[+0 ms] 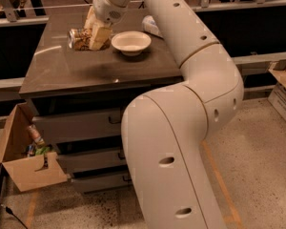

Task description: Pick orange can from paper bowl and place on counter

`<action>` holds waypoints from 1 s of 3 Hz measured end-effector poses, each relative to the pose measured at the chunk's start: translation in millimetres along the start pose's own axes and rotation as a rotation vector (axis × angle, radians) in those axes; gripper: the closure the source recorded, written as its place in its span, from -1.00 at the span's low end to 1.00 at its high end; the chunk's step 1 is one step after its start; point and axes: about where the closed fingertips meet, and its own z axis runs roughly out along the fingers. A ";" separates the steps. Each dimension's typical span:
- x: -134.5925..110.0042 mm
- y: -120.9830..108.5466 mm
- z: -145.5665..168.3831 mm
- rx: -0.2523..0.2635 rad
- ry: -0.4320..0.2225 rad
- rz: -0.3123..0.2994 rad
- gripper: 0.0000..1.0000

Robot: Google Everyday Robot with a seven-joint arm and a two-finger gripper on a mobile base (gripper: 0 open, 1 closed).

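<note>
The orange can (pixel 79 38) lies sideways between the fingers of my gripper (pixel 94 34), left of the paper bowl (pixel 130 42) and low over the counter (pixel 76 68). Its silver end faces left. The gripper is shut on the can, and its tan fingers (pixel 99 36) cover the can's right half. The bowl is empty and sits upright on the counter. I cannot tell whether the can touches the counter.
A clear plastic bottle with a white label (pixel 151 26) lies behind the bowl, partly hidden by my arm. The cabinet's drawers (pixel 76 125) are below. An open cardboard box (pixel 26 159) with items stands on the floor at the left. Another box (pixel 283 92) is at the right.
</note>
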 end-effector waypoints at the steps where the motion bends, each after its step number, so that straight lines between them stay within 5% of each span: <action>1: -2.7 7.8 24.3 -0.041 0.035 -0.045 1.00; 2: 0.0 17.9 43.4 -0.075 0.052 -0.052 1.00; 3: 4.5 24.1 58.5 -0.088 0.079 -0.051 0.67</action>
